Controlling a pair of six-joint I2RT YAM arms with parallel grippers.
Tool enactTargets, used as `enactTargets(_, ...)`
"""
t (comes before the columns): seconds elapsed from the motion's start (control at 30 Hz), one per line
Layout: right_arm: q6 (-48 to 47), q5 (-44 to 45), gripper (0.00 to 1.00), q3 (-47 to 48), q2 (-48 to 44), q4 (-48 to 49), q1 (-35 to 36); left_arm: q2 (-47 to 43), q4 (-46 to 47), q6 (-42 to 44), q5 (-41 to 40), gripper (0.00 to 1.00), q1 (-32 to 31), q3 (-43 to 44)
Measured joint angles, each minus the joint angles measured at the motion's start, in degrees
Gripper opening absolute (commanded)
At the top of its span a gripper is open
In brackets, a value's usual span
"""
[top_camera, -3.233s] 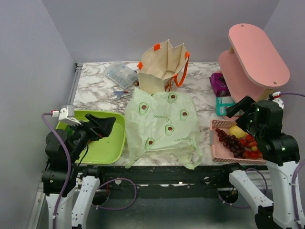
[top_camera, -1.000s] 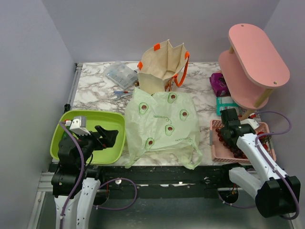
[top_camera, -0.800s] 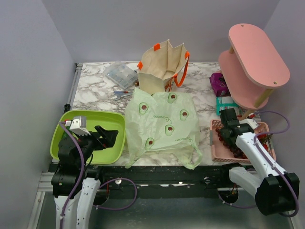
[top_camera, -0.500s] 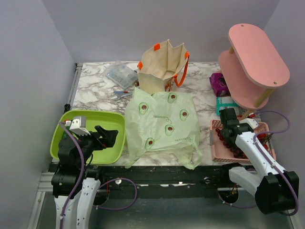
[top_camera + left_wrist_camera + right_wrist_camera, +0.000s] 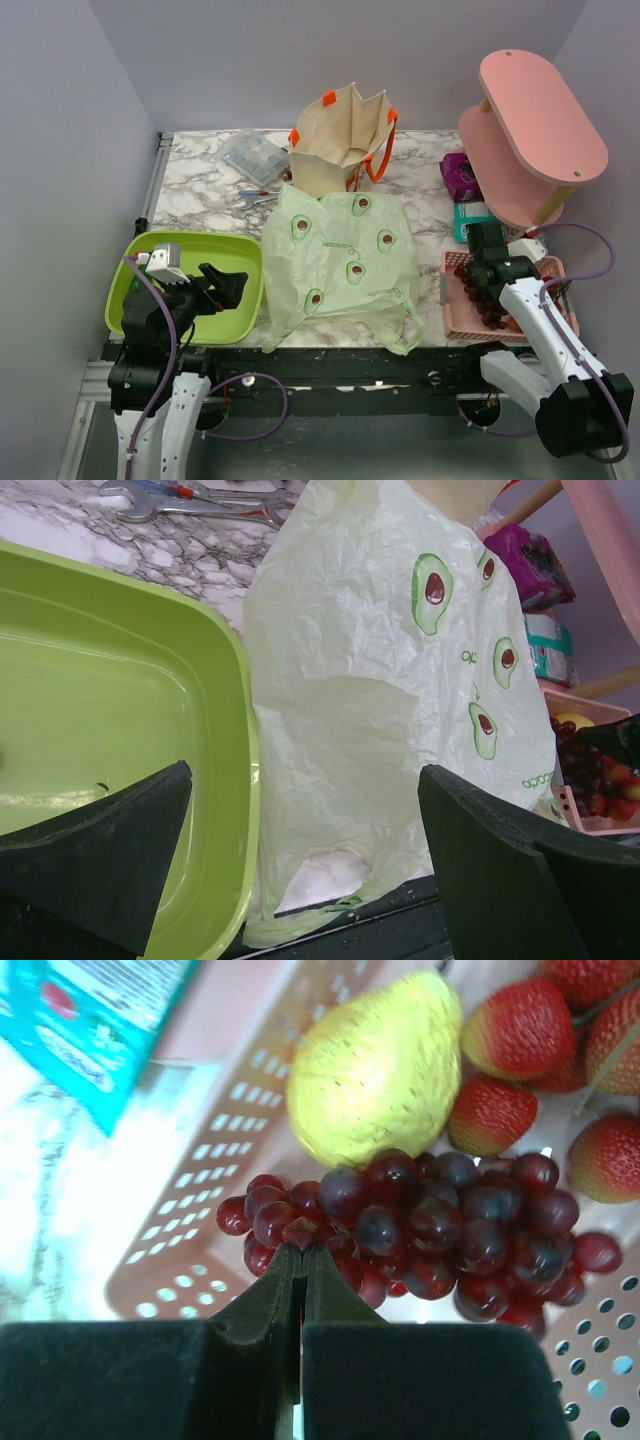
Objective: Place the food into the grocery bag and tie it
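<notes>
Right gripper [image 5: 302,1250]: fingers pressed together at the lower middle of the wrist view, pinching the near edge of the grapes [image 5: 440,1225], seemingly by a stem nub; such a thin hold probably spared the fruit.
Food: the grapes lay in the pink basket [image 5: 215,1160], under the lemon [image 5: 375,1070], with strawberries [image 5: 520,1020] at upper right.
Grocery bag [image 5: 340,260]: lay flat at the overhead view's centre, handle loops toward the bottom edge, unfilled and untied.
Left gripper [image 5: 302,775]: spread wide, holding nothing, beside the green tray [image 5: 100,680]; likely waiting to open the bag.
</notes>
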Motion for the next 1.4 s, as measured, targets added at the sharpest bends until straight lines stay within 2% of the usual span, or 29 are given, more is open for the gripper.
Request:
enactTargets(0.17,-3.2,-0.1,0.01,3.3,-3.0,0.0,0.0,0.0,0.0,0.0,0.0,0.98,0.0,0.0)
enactTargets(0.4,-5.1,-1.9,0.01,3.6,-2.0,0.1,0.0,-0.1,0.0,0.0,0.0,0.99,0.0,-0.1)
enactTargets(0.7,-14.4,-12.6,0.01,4.9,-4.0,2.4,0.0,-0.2,0.1,0.4,0.7,0.99,0.0,-0.7)
enactTargets(0.93,-21.3,-20.0,0.01,11.6,-9.2,3.2,0.0,0.5,1.9,2.3,5.7,0.99,-0.4,-0.9)
enactTargets(1.1,-23.3,-22.5,0.01,18.0,-10.9,2.9,0.0,3.8,2.6,4.4,8.7,0.99,-2.1,0.3)
enactTargets(1.27,-24.1,-25.3,0.01,21.0,-12.7,1.1,0.0,9.7,3.7,7.8,9.6,0.99,-4.7,5.4)
enactTargets(1.4,-25.0,-26.9,0.01,24.2,-12.4,-0.9,0.0,17.0,4.7,11.6,7.9,0.99,-11.3,11.9)
